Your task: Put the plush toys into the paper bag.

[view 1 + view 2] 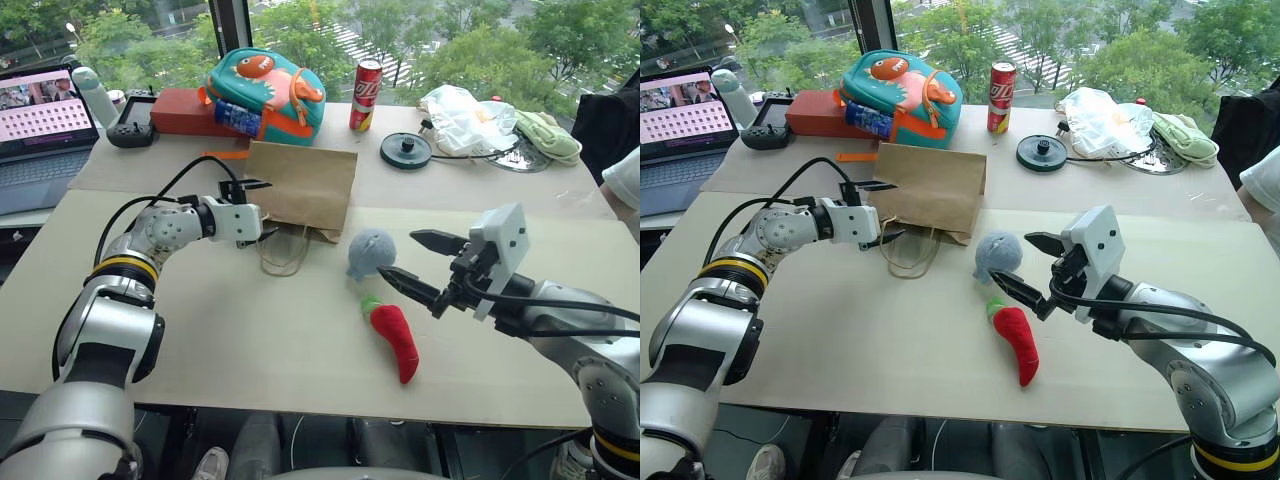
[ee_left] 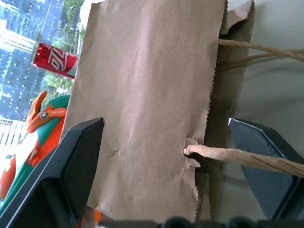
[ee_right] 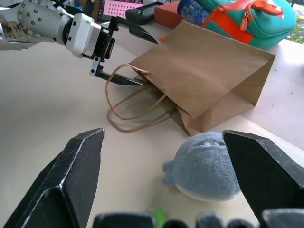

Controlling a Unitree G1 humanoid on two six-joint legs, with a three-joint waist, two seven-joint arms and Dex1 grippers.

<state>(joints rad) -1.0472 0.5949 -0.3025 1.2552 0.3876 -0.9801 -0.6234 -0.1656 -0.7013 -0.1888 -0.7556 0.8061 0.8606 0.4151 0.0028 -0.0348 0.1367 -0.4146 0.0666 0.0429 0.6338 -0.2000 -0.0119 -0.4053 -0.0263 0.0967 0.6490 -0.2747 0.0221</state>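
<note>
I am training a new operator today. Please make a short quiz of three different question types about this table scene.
1. True or false: the paper bag lies flat on the table.
2. Which toy lies closer to the right end effector? A) the grey-blue ball B) the red chili pepper
3. Fill in: the left end effector straddles the bag's ____ edge, where the handles are.

Key: 1 true; 2 A; 3 open (mouth).
</note>
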